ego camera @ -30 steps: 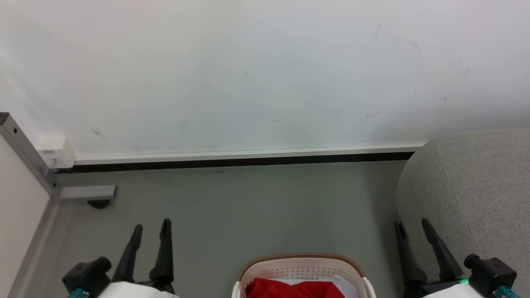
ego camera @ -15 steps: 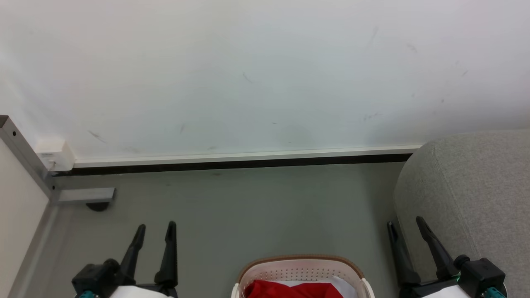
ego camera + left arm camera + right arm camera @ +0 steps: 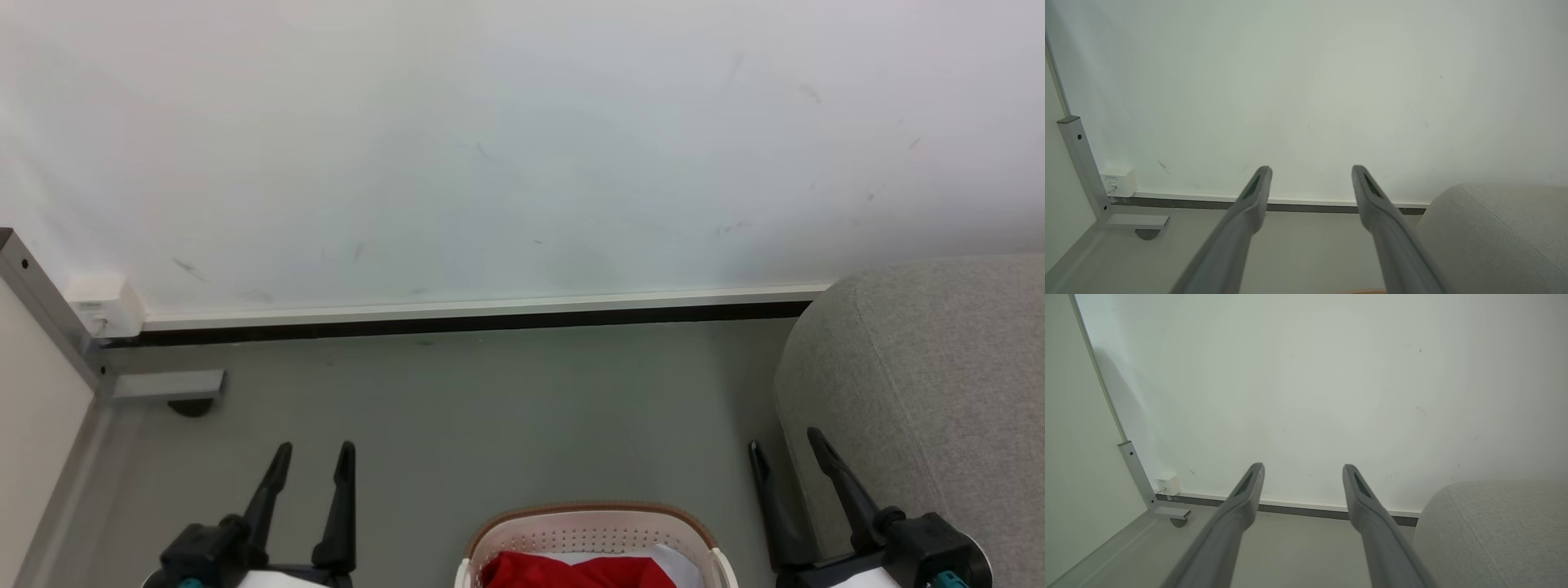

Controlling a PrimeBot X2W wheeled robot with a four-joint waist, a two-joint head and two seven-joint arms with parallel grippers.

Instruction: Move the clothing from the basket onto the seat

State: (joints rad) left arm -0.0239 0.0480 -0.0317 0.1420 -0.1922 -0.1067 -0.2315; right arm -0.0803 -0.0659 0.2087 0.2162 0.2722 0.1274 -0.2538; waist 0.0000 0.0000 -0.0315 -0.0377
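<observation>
Since the red clothing (image 3: pixel 571 570) lies bunched in the laundry basket (image 3: pixel 592 510) near the grey seat (image 3: pixel 922 367), it is judged light, limp and best pinched at a raised fold. Both the left gripper (image 3: pixel 316 446) and right gripper (image 3: pixel 782 438) are seen spread wide and empty, flanking the basket.

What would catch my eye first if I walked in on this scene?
The bright red fabric clothing stands out first, lying in the oval cream-white plastic basket at the bottom middle of the head view. Next come two open, empty grippers with long dark fingers, the left gripper at lower left and the right gripper at lower right, beside the large light-grey upholstered seat.
</observation>
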